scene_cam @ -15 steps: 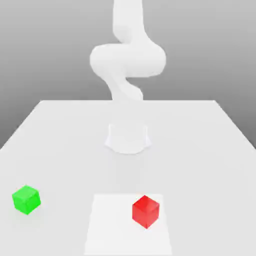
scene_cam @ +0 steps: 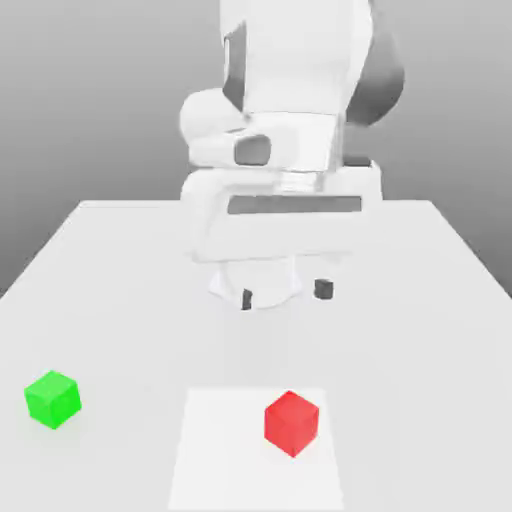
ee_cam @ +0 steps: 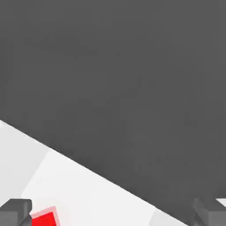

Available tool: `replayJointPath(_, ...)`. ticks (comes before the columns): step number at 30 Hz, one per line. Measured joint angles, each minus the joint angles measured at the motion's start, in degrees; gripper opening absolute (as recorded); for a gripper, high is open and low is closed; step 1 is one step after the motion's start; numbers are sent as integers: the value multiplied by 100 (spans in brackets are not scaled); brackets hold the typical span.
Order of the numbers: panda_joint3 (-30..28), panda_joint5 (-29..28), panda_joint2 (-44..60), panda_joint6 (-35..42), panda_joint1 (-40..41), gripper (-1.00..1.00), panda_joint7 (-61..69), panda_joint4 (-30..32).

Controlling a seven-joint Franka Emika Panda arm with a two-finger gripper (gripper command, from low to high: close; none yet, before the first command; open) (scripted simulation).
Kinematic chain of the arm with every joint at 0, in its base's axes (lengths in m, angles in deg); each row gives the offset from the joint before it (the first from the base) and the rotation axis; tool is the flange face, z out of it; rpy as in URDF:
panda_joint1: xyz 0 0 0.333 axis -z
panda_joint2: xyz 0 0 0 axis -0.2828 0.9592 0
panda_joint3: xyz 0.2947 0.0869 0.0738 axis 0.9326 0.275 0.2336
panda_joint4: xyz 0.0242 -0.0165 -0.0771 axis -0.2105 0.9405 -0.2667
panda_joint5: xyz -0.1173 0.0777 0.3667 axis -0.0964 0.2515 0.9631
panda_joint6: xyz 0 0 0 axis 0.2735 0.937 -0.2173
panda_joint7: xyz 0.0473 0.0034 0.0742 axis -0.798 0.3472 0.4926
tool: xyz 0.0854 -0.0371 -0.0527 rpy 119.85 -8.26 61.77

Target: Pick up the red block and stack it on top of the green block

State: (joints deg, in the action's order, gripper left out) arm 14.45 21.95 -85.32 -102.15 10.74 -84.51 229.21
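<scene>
The exterior view faces the arm across the pale, smooth desk (scene_cam: 400, 350); the hand view, mounted on the hand, shares the bright red cube (scene_cam: 292, 424).

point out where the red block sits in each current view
exterior view: red block, low in the picture, a bit toward the exterior view's right
hand view: red block, partly in the picture, close to one dark fingertip
shared landmark: the white patch under the block
</scene>
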Motion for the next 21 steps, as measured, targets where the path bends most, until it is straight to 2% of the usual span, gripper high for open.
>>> replayJointPath(5, 76, 523, 1006, -619, -164, 0, 1221, 508)
replayJointPath(11, 137, 652, 2230, -1629, -112, 0, 1434, 424)
replayJointPath(12, 135, 649, 2365, -1745, -113, -100, 1435, 407)
replayJointPath(18, 138, 634, 2431, -1792, -108, -100, 1424, 397)
replayJointPath(21, 158, 645, 2048, -1470, -90, -100, 1427, 450)
